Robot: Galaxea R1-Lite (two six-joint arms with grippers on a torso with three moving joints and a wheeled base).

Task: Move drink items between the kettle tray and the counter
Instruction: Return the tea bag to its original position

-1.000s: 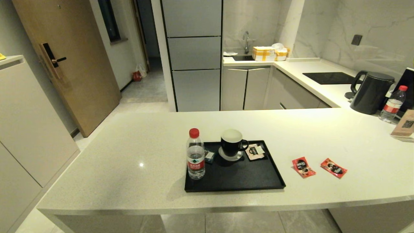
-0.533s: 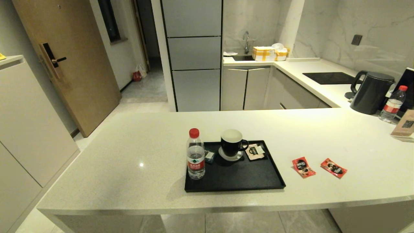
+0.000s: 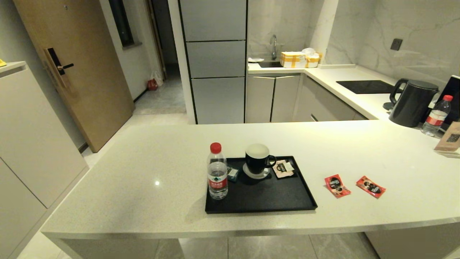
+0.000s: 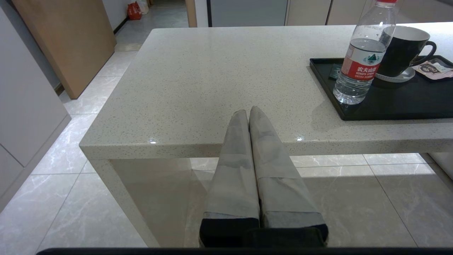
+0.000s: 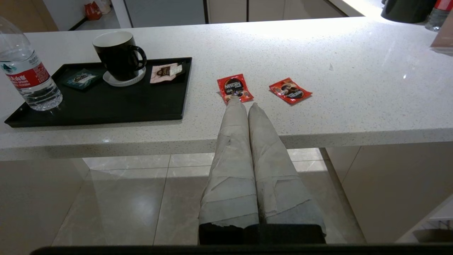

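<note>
Head view: neither of our arms shows. The tray (image 3: 261,205) sits mid-counter (image 3: 143,180). On it, a bottle (image 3: 217,172) at 9 o'clock, a mug (image 3: 258,159) at 12, and a cream sachet (image 3: 283,168) toward 1.
Sachets: two red sachets, one (image 3: 336,186) and the other (image 3: 370,186), lie flat on the counter at 3 o'clock of the tray, apart from it and from each other.
Left wrist view: left gripper (image 4: 248,112) has fingers pressed together, empty, and is parked off the counter's near edge. The bottle (image 4: 361,56) is on the tray's near corner.
Right wrist view: right gripper (image 5: 244,105) has fingers pressed together, empty, off the near edge and pointing at the nearer sachet (image 5: 234,88).
Risk: flat foil gives us little to pinch. Fingertips may skid it across the glossy stone or pin it without lifting.
Risk: a low carry could catch the tray rim. A drop near the mug (image 5: 119,55) may nudge it.
</note>
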